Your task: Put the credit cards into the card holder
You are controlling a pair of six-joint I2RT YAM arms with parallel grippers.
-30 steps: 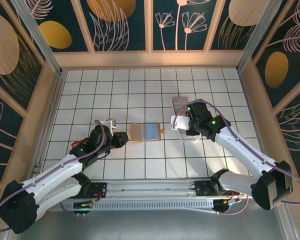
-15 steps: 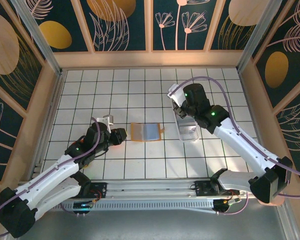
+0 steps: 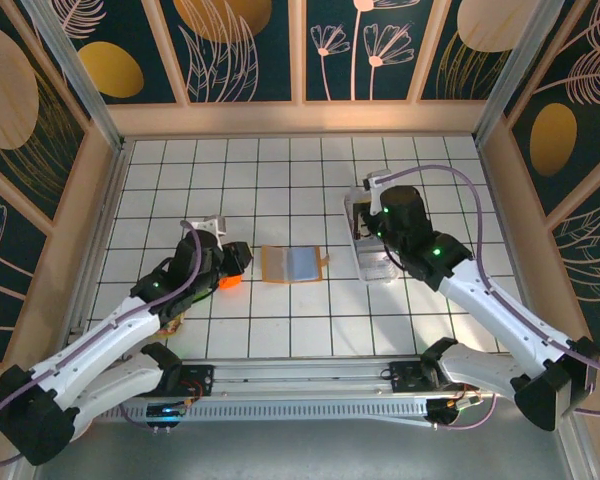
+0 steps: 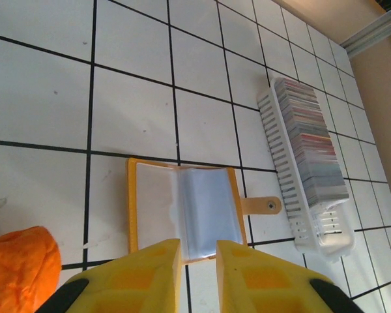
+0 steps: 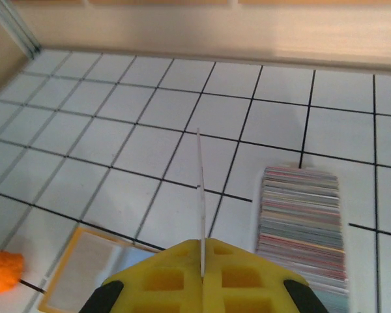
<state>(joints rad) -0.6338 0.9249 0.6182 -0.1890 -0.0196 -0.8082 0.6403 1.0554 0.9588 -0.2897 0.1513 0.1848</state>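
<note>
The left gripper point(image 4: 199, 254), fingers slightly parted and empty, hovers with the open card holder point(image 4: 182, 212) just beyond at twelve o'clock. The credit cards point(image 4: 309, 147) stand in a clear tray point(image 4: 281, 171) farther off at two o'clock. The right gripper point(image 5: 202, 249) pinches one upright credit card point(image 5: 199, 176), with the holder at its eight o'clock.

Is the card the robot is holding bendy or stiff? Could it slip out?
Probably stiff: the card stands straight up from the right gripper with no droop or curl. Seen edge-on it is very thin, so it is likely light. Only its lower end is pinched, so a bump might make it tilt or slip.
</note>
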